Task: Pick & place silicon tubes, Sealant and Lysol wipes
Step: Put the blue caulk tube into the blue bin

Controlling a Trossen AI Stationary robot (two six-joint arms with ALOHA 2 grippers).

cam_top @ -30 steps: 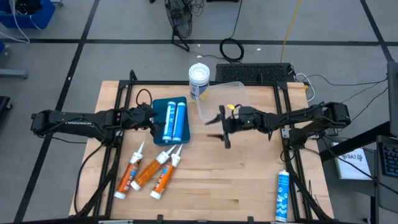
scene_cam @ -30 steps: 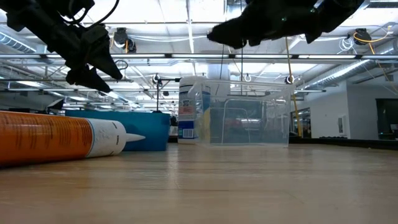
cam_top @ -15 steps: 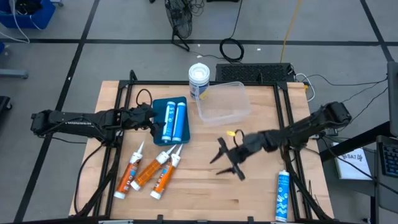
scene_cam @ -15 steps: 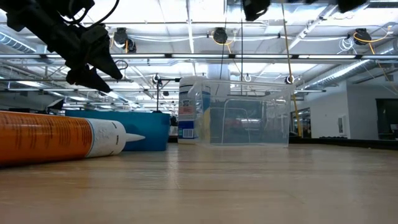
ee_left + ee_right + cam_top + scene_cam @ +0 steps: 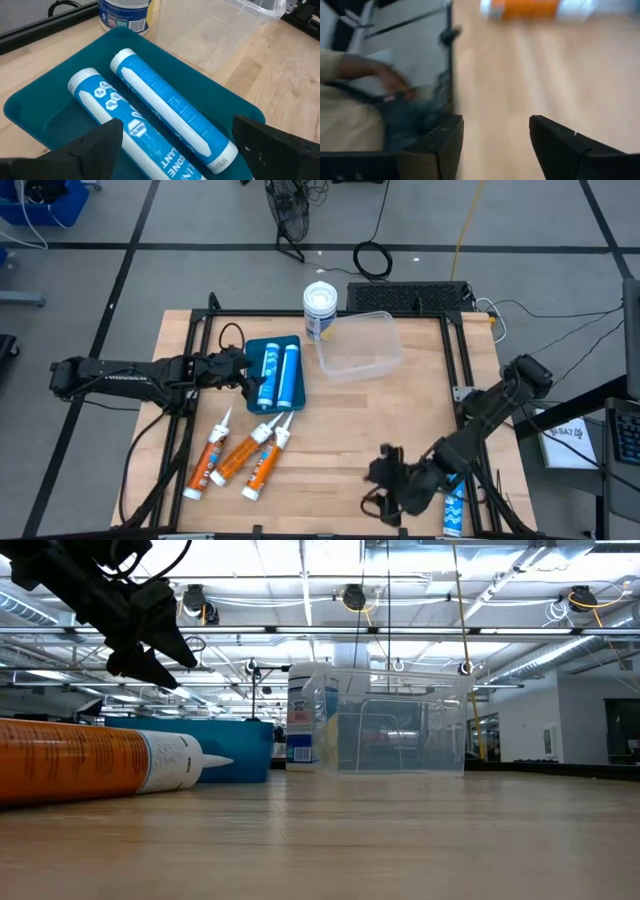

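Note:
Two blue-and-white tubes point(image 5: 165, 110) lie in a teal tray point(image 5: 262, 345) at the table's left middle. My left gripper point(image 5: 246, 380) hovers open over the tray's near-left side, touching nothing; it also shows in the left wrist view point(image 5: 180, 150). Three orange tubes point(image 5: 240, 460) lie on the table near the tray. A blue tube point(image 5: 454, 498) lies at the near right corner. My right gripper point(image 5: 378, 485) is open and empty just left of it, near the near edge. The Lysol wipes point(image 5: 320, 310) stand upright at the far edge.
A clear plastic tub point(image 5: 360, 345) stands beside the wipes at the far middle. In the right wrist view a person point(image 5: 365, 80) shows beyond the table's near edge. Bare wood point(image 5: 340, 430) lies in the table's middle.
My right gripper has swung from beside the clear tub toward the table's near edge and right, high over the table left of the blue tube at the near right corner, leaving the low view. It has stayed open and empty.

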